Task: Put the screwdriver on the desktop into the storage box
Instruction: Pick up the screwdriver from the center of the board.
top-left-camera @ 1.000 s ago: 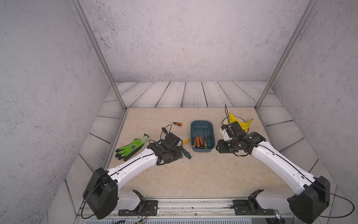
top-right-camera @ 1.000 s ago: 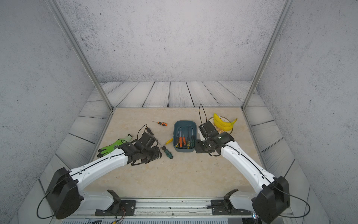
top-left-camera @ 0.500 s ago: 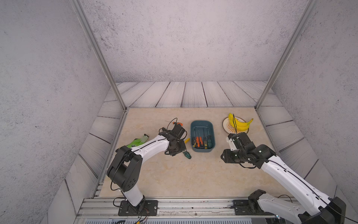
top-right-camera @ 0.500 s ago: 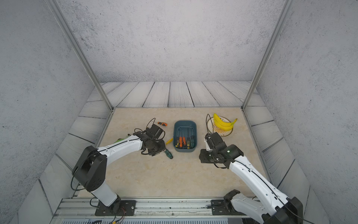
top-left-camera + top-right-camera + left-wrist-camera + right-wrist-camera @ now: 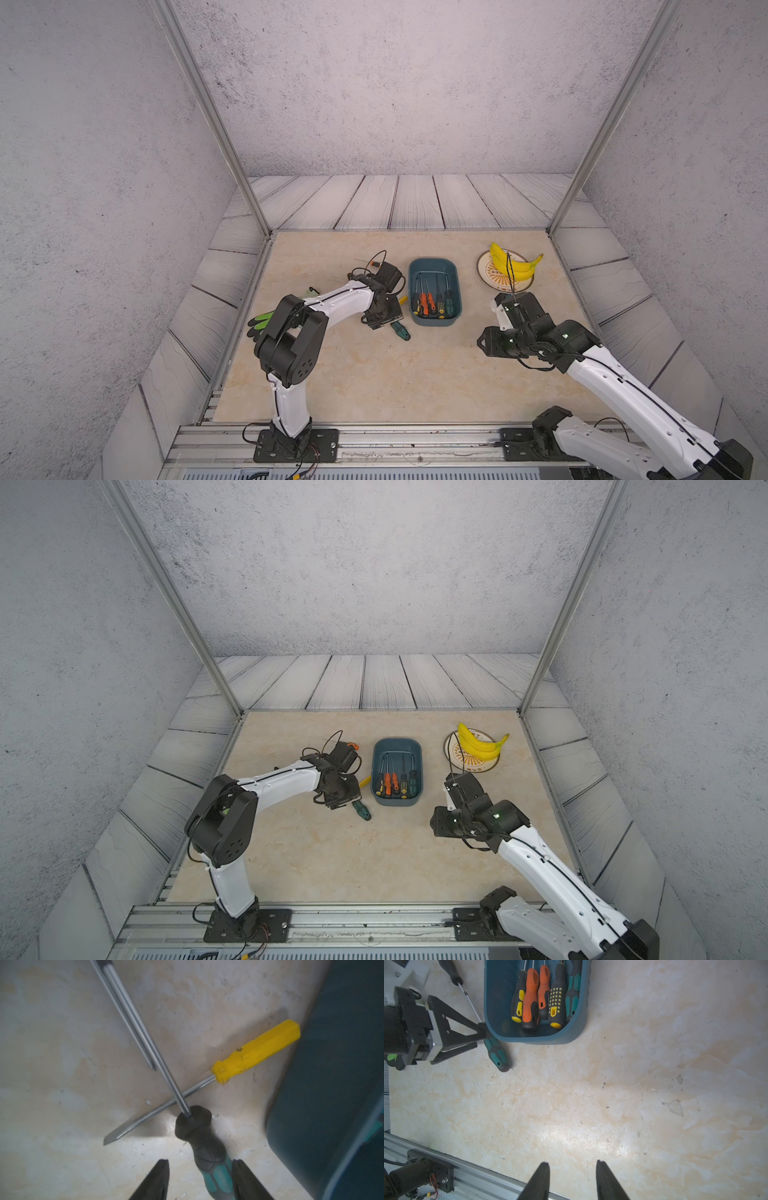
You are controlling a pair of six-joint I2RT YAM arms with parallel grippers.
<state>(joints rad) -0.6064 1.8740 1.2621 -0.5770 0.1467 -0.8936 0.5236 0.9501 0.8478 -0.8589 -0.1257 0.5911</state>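
Left claw (image 5: 199,1161) straddles the green screwdriver (image 5: 204,1147) handle, not clamped; the handle's butt is cut off. Right claw (image 5: 573,1162) is narrow and empty, with only its tips in view.

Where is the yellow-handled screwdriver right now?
The yellow-handled screwdriver lies flat on the desktop, just to the robot's left of the storage box; in the left wrist view its shaft crosses under the teal-handled screwdriver.

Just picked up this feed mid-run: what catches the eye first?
The left gripper, jaws open, straddles the green-handled screwdriver, whose shaft lies across a yellow-handled screwdriver, beside the storage box. The box already holds five screwdrivers. Bright bananas sit on a plate at the far right corner.
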